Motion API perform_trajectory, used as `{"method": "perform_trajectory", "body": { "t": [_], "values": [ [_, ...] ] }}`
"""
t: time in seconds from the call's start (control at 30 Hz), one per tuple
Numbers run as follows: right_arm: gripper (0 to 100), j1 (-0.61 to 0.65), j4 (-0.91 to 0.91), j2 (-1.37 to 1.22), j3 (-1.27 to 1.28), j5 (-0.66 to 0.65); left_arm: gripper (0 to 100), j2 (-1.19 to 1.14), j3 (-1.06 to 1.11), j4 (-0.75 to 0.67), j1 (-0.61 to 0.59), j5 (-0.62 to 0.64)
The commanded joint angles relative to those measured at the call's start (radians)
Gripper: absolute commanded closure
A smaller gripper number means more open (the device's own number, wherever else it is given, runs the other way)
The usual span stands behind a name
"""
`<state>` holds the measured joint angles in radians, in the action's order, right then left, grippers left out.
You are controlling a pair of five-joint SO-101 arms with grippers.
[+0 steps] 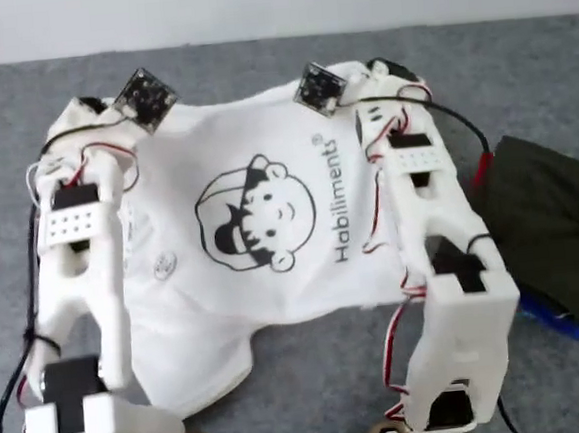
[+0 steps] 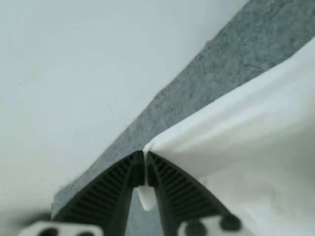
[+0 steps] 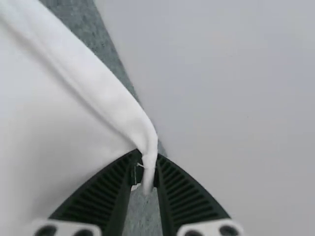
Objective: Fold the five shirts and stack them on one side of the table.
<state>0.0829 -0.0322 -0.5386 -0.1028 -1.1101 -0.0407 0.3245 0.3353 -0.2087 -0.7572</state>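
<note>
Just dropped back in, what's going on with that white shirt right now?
Both arms have the white shirt. The left hand and the right hand are each shut on a pinch of its far edge. The printed front faces up, spread over the grey table between the arms, not yet folded. A dark pile of folded cloth sits beside the right arm.

White shirt [image 1: 213, 323] with black cartoon face print [image 1: 256, 215], grey table [image 1: 314, 395], dark olive folded garment [image 1: 550, 216].
</note>
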Motion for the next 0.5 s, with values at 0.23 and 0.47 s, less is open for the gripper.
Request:
{"method": "perform_trajectory", "body": {
  "t": [0.23,0.47],
  "values": [
    [98.9,0.002,0.005,-0.127,-0.255,-0.009,98,-0.035,-0.159,0.114,0.014,-0.02],
    [98.9,-0.001,-0.383,-0.028,-0.258,-0.009,98,0.097,-0.159,0.497,0.02,-0.021]
  ]
}}
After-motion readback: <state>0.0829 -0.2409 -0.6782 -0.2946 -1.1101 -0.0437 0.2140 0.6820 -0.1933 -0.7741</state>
